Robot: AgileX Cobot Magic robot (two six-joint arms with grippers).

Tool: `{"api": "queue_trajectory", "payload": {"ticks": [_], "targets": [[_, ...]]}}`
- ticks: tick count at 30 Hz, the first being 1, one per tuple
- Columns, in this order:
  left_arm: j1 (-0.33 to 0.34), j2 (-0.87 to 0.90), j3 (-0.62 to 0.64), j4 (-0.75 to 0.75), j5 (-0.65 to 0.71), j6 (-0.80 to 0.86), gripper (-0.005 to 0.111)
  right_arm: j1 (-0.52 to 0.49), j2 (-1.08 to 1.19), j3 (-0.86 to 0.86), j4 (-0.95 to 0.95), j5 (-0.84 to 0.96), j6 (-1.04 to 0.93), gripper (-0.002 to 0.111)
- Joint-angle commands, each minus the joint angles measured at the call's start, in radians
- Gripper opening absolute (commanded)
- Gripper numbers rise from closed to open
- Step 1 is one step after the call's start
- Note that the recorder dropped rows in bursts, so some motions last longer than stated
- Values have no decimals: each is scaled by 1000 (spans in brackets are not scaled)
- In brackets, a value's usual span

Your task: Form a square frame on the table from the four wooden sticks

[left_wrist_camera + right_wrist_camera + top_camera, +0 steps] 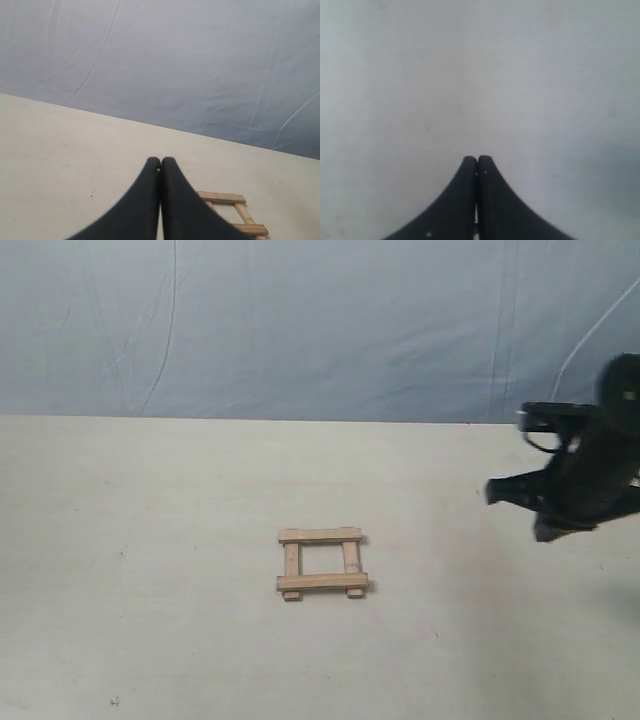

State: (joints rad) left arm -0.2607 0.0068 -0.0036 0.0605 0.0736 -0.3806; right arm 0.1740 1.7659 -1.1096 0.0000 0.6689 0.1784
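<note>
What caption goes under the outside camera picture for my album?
Four wooden sticks make a square frame on the table, right end effector off to one side.

Sticks (321, 536) x4, table (150, 640) x1.

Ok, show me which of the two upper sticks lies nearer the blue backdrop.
The far crosswise stick, the one at the back in the exterior view. The other upper stick crosses the same two lower sticks nearer the camera.
</note>
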Motion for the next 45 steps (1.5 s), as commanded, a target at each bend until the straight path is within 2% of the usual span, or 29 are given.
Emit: {"api": "queue_trajectory", "payload": {"ticks": [1,4,7,15,21,26,27,29,30,32,34,36,37,38,40,45], "targets": [[1,-7,4,-2,1,-2,0,-170,-374,354,-5,-310,-24,-1],[1,-7,4,-4,1,-2,0,-267,-744,626,-20,-490,38,-1],[1,-7,4,-4,1,-2,0,-278,-1022,792,-50,-616,38,-1],[1,-7,4,2,1,-2,0,-285,-1546,1058,-105,-641,40,-1],[1,-7,4,2,1,-2,0,-285,-1689,1110,-102,-629,42,-1],[1,-7,4,5,1,-2,0,-285,-1705,1110,-102,-620,42,-1],[1,-7,4,11,-5,-2,0,-285,-1710,1110,-102,-590,42,-1],[1,-7,4,50,0,-2,0,-266,-1766,1110,-159,-374,40,-1],[1,-7,4,50,9,-2,0,-250,-1766,1110,-187,-324,38,-1],[1,-7,4,51,25,-2,0,-209,-1766,1110,-198,-291,34,-1],[1,-7,4,43,50,78,0,-177,-1766,1110,-205,-291,32,-1],[44,-7,4,-49,65,234,0,-173,-1766,1110,-205,-296,32,-1],[106,-7,4,-94,80,273,0,-173,-1766,1110,-205,-296,32,-1],[165,-7,4,-93,118,273,0,-173,-1766,1110,-205,-296,32,-1],[235,-7,4,-97,182,273,0,-173,-1766,1110,-199,-296,32,-1],[248,-7,4,-104,235,297,0,-173,-1766,1110,-147,-300,-22,-1]]}}
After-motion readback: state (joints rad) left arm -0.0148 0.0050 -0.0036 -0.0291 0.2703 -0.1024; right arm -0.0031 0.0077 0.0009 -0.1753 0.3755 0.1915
